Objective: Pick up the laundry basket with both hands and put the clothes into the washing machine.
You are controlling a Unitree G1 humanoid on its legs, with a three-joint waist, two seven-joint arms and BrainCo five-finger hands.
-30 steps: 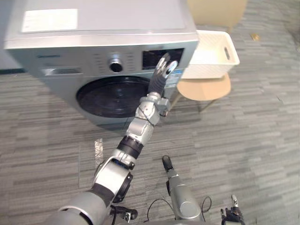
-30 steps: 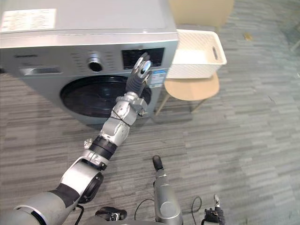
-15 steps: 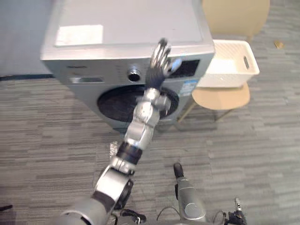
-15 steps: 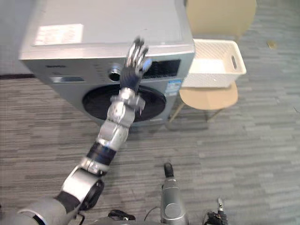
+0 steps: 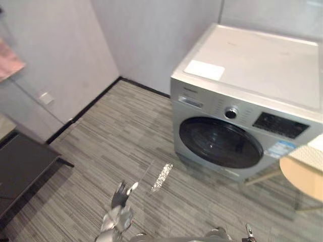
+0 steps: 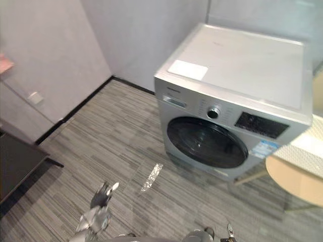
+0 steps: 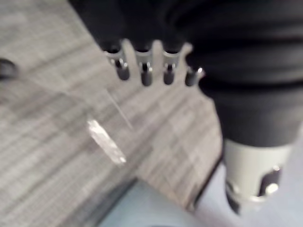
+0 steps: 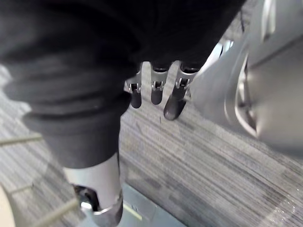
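Now the left hand [image 5: 121,197] has dropped from the washing machine [image 5: 252,85] and hangs low over the floor [image 5: 126,131], its fingers loose and empty like those of the right hand [image 8: 156,91], so the laundry basket [image 6: 305,147] on the round stool [image 6: 295,180] still waits.

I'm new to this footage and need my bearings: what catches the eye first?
The silver washing machine stands at the right, its round dark door shut. Beside it, at the right edge, a round wooden stool bears a white basket. The left hand, low over the grey floor, and the right hand are open and empty.
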